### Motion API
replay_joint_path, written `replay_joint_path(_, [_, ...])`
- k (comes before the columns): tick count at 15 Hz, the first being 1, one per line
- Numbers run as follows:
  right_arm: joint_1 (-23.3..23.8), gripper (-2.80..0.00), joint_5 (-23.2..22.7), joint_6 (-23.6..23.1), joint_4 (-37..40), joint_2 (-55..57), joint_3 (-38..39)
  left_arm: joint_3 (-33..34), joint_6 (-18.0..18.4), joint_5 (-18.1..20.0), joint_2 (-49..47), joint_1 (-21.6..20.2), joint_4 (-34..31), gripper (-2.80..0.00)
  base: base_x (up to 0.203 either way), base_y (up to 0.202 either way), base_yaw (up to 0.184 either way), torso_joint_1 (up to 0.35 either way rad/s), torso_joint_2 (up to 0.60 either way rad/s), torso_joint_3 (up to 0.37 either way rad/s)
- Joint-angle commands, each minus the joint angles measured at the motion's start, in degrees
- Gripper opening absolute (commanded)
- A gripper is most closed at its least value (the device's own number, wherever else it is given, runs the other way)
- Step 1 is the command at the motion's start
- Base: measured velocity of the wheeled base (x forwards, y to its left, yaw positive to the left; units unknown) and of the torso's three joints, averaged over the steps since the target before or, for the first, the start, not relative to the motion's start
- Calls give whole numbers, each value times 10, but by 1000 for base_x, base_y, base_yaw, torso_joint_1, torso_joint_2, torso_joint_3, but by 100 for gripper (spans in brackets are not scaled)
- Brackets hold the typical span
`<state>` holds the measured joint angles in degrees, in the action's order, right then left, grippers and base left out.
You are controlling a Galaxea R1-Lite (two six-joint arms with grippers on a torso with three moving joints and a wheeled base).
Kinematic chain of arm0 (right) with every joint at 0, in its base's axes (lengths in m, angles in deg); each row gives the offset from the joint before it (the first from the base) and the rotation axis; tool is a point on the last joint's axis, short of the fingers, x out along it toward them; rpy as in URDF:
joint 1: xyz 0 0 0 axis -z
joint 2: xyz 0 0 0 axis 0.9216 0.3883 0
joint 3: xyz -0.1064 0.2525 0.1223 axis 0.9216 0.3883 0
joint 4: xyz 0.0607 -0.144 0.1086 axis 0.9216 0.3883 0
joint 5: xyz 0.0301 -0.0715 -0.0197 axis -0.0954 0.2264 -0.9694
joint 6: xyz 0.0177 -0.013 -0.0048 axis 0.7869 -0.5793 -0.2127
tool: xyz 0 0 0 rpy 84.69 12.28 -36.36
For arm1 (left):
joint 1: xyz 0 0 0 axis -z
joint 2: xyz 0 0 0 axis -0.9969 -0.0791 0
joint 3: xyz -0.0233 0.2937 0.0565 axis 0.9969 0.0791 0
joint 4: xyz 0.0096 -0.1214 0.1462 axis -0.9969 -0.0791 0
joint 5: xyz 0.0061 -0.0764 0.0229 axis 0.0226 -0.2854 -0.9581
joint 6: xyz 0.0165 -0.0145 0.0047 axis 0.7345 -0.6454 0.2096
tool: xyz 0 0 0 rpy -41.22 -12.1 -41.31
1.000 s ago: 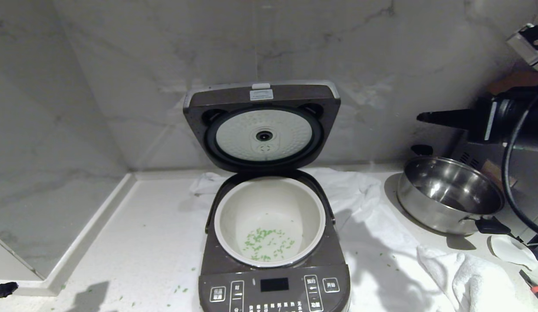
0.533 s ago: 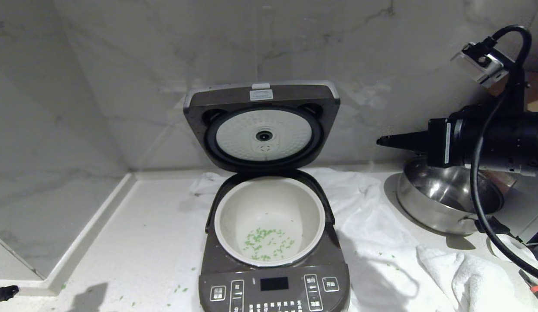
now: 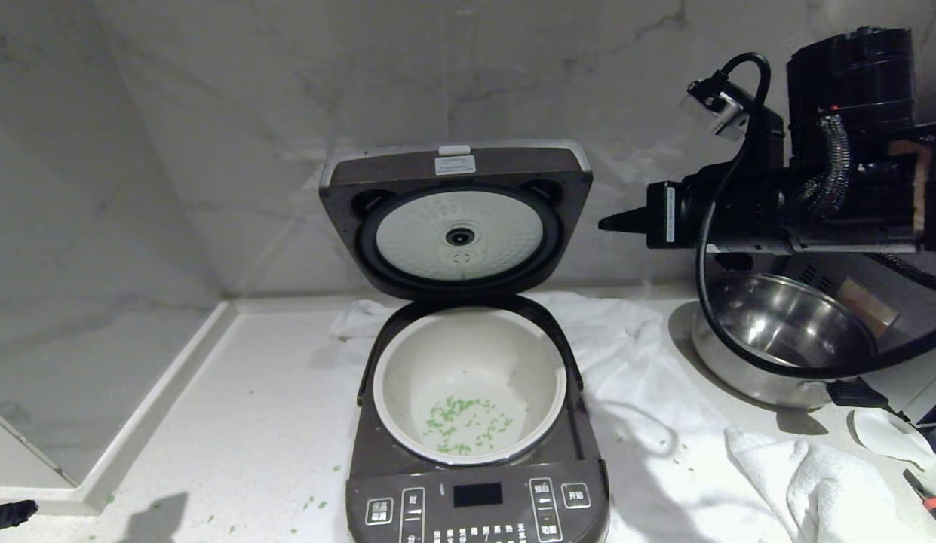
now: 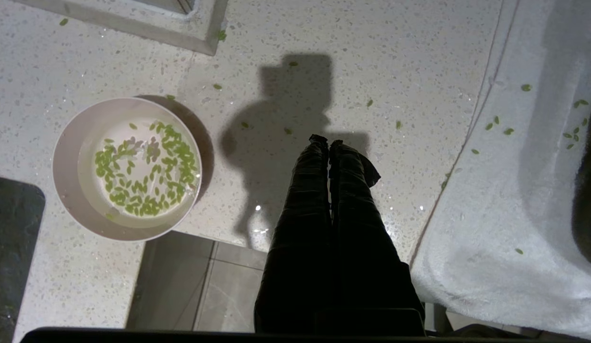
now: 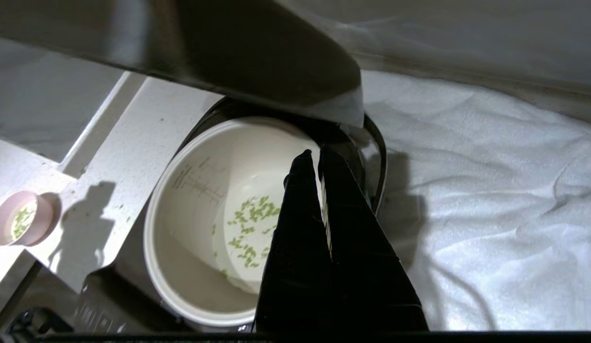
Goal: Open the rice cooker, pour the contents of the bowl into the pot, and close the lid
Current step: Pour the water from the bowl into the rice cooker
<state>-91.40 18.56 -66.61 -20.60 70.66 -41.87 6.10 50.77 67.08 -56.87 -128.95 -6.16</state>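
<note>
The rice cooker (image 3: 475,422) stands open with its lid (image 3: 456,215) upright, and green scallion bits (image 3: 464,424) lie in the white pot (image 3: 407,377), though many remain in the pink bowl (image 4: 66,166) on the counter (image 4: 409,43). Closing seems all that's left: the right gripper (image 3: 607,223), fingers pressed together and empty, hovers beside the lid's edge, while the left gripper (image 4: 327,142) hangs clenched, empty, near the bowl

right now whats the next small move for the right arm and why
Probably carry the right gripper on toward the top edge of the raised lid to push it down. The pot already holds green bits, the lid stands open, and the shut gripper hangs level just beside it, not touching.
</note>
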Motion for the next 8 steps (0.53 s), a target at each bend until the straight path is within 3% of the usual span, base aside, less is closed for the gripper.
replay_joint_path(1, [-11,-280,-1,1,0,35,-15,1,1,2,0,0,-1,-280,0,0,0,0,0,0])
replay_joint_path(6, [-64,-280,1,26,1,25,-9,6,1,2,-1,0,-1,-280,0,0,0,0,0,0])
replay_joint_path(8, [-64,-280,2,28,0,33,-18,6,1,2,-1,0,0,-280,0,0,0,0,0,0])
